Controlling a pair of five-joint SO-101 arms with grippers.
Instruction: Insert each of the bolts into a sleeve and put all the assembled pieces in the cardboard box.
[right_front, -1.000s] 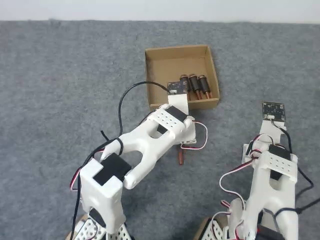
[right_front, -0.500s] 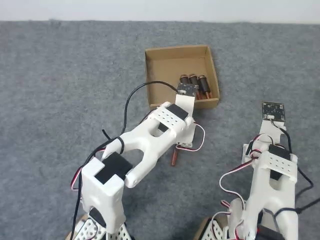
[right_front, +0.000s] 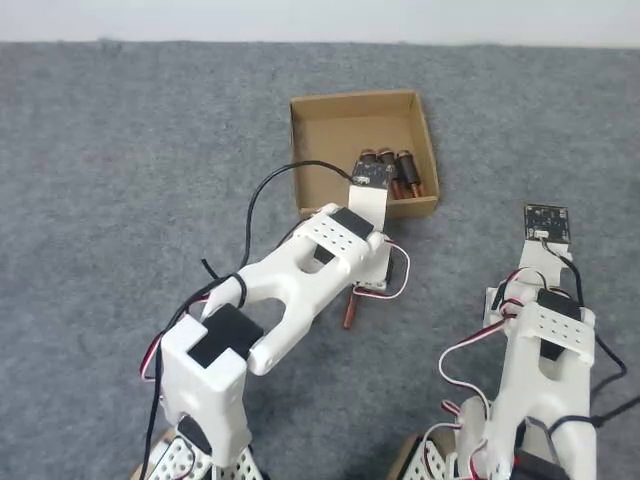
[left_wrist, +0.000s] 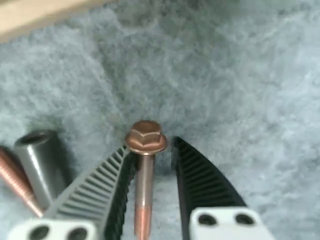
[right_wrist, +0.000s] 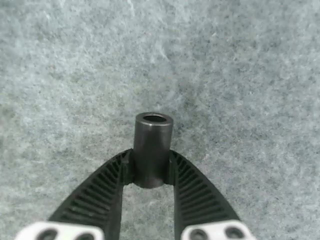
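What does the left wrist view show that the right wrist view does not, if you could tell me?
Left wrist view: a copper bolt between the left gripper's fingers, a loose grey sleeve lying beside a second bolt, and an edge of the cardboard box. Right wrist view: a dark sleeve clamped in the right gripper, its open end showing. Both share the grey carpet.

Bright, even light from above | soft, faint shadows on the worktop (right_front: 110, 160) | bolt (left_wrist: 144, 180) head glinting
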